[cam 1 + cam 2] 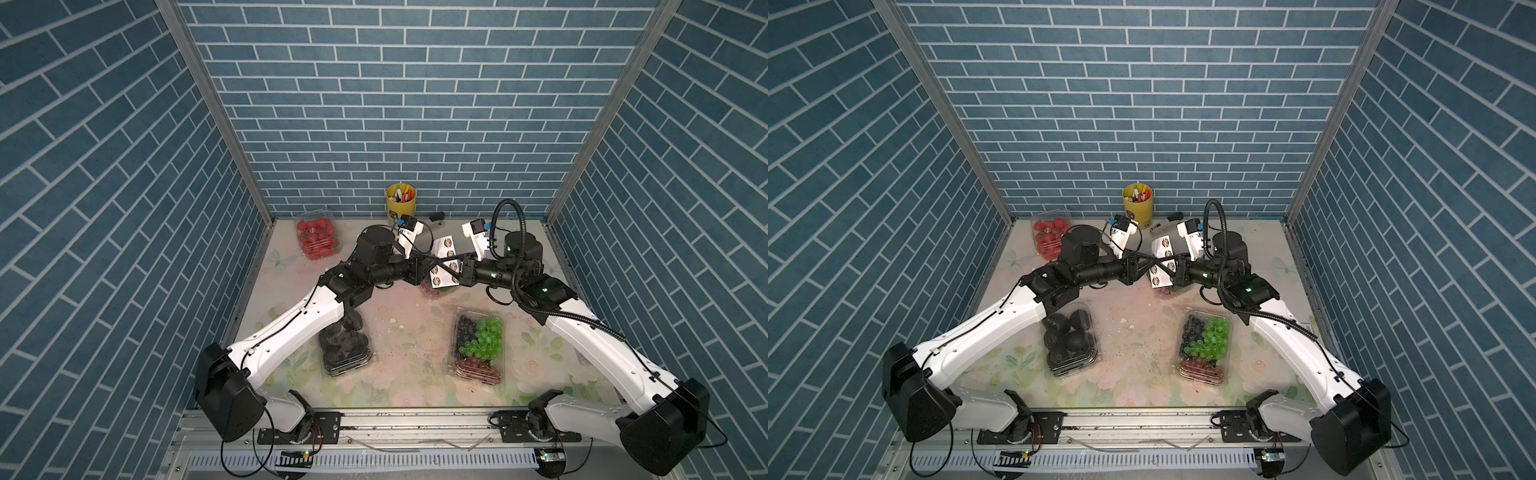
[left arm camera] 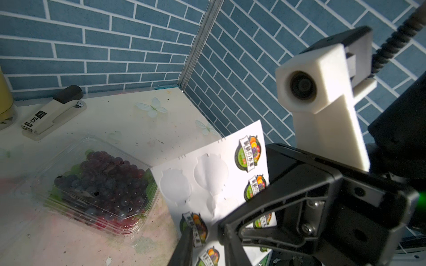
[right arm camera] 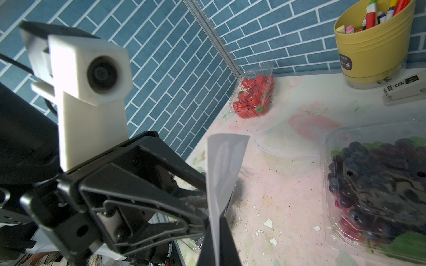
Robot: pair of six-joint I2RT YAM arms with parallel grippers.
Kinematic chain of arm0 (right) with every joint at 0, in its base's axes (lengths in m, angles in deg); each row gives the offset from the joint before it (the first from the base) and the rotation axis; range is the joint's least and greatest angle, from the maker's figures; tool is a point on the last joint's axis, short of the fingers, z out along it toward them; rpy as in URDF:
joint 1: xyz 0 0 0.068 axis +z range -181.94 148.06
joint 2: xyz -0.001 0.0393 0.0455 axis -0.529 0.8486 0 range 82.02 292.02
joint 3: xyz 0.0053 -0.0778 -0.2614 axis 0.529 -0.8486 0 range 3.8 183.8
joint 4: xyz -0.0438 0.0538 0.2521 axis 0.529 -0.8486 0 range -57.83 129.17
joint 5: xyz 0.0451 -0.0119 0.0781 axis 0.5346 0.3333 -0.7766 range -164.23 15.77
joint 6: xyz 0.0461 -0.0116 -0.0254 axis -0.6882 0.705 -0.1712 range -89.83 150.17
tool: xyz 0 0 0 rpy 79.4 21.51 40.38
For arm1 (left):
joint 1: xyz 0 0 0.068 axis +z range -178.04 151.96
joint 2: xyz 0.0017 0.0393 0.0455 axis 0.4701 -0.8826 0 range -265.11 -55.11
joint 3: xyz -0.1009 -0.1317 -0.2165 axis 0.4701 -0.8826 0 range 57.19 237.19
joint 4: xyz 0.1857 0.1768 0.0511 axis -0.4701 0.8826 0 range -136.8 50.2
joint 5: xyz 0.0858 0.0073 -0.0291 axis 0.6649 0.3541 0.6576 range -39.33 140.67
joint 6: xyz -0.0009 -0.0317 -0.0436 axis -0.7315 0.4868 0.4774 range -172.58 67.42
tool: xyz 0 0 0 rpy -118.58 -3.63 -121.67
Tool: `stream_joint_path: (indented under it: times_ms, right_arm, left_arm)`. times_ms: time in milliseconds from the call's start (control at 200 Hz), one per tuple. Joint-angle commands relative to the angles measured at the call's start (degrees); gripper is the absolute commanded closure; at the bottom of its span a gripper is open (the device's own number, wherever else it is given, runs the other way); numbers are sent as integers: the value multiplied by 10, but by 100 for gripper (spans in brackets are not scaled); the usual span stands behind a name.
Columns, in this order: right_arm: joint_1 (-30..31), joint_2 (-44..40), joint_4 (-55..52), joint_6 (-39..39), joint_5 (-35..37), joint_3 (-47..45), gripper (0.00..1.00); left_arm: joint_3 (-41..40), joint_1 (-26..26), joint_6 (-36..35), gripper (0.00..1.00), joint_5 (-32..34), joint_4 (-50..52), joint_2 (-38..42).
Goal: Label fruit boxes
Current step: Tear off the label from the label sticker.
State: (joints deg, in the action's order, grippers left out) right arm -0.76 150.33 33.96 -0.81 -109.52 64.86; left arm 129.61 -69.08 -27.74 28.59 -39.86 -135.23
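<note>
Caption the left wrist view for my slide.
Right gripper pinches the sticker sheet, two slots empty, near the grape punnet while the left gripper's fingertip reaches for a sticker.

Table: pale top, faded floral print with butterfly motifs, dusted with dark specks. A few white flecks lie near the middle.

Far left corner — strawberry box, close to the left wall.

Far edge, centre: yellow cup against the back wall, stapler lying just to its right.

Centre, toward the far half: dark-grape box, mostly hidden in both top views.

Near left — black-fruit box, its far end hidden.

Near right: mixed-grape box, with green, dark and red grapes showing; red at the near end.

The two near boxes sit well apart, with bare tabletop between them.
</note>
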Motion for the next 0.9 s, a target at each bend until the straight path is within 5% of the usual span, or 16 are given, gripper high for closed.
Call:
stream_joint_path:
  times_ms: [0, 895]
  right_arm:
    - [7, -6, 13, 25, -18, 15, 100]
    - [7, -10, 14, 30, -7, 8, 100]
  left_arm:
    - [14, -1, -9, 77, 27, 22, -9]
    - [-8, 25, -8, 79, 64, 42, 30]
